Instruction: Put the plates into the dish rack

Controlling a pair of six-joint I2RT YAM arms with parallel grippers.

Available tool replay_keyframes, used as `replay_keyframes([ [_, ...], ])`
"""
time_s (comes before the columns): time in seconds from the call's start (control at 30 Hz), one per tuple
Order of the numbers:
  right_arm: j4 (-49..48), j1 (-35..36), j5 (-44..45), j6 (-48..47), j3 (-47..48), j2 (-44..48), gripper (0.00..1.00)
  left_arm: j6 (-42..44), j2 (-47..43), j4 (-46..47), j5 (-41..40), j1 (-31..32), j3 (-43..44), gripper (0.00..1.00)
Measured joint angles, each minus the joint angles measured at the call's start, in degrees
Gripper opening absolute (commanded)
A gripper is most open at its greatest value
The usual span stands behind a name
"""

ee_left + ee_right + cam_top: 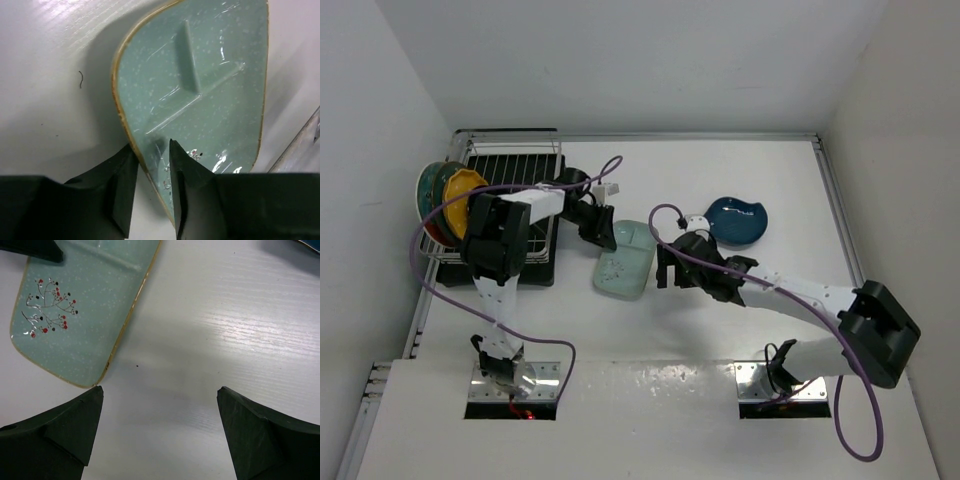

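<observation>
The pale mint rectangular tray (625, 262) lies in the middle of the table, right of the dish rack (510, 165). My left gripper (607, 238) is closing on the tray's rim (200, 90) at the rack-side end, with one finger on the inner face and one outside; that end looks slightly raised. My right gripper (663, 270) is open and empty over bare table, just off the tray's opposite corner (75, 305). The grey-teal (428, 190), yellow (460, 195) and red (435, 230) plates stand at the rack's left end. The dark blue leaf plate (738, 220) lies to the right. I cannot make out the small black plates.
White walls close in the table on the left, back and right. A raised rail runs along the table's left edge (420, 310). The left arm's body hangs over the rack's front right corner (500, 240).
</observation>
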State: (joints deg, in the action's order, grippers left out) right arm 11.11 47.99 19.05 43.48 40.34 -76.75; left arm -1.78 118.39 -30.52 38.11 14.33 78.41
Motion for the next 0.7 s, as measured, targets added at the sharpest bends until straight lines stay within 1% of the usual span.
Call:
replay_keyframes([
  [0.03,0.0,-0.2,0.0,0.0,0.0,0.1,0.94,0.0,0.1,0.1,-0.2,0.2,-0.2,0.24],
  [0.13,0.1,-0.4,0.0,0.0,0.0,0.7,0.94,-0.8,0.7,0.1,0.3,0.6,-0.4,0.08],
  [0.17,0.2,-0.5,0.1,0.0,0.0,0.9,0.95,-1.4,0.9,0.2,1.2,0.6,-0.4,0.0],
  [0.3,0.2,-1.2,0.3,0.0,-0.2,2.4,0.95,-2.8,1.2,-0.4,3.6,0.7,-1.0,0.01],
  [0.33,0.2,-1.5,0.3,0.0,-0.3,2.9,0.95,-2.9,1.2,-0.4,4.1,0.6,-1.2,0.09],
  [0.37,0.2,-1.8,0.4,0.0,-0.3,3.3,0.95,-2.9,1.2,-0.3,4.4,0.5,-1.4,0.29],
  [0.43,0.2,-2.3,0.5,0.0,-0.5,3.7,0.95,-2.5,1.2,-0.1,4.7,0.5,-1.9,0.36],
  [0.6,0.2,-3.3,0.4,-0.2,-0.9,4.0,0.95,-1.4,-0.9,-0.6,5.7,0.4,-5.1,0.36],
  [0.7,0.2,-3.7,0.4,-0.4,-1.0,4.0,0.95,-0.8,-1.4,-1.1,5.5,0.6,-6.3,0.27],
])
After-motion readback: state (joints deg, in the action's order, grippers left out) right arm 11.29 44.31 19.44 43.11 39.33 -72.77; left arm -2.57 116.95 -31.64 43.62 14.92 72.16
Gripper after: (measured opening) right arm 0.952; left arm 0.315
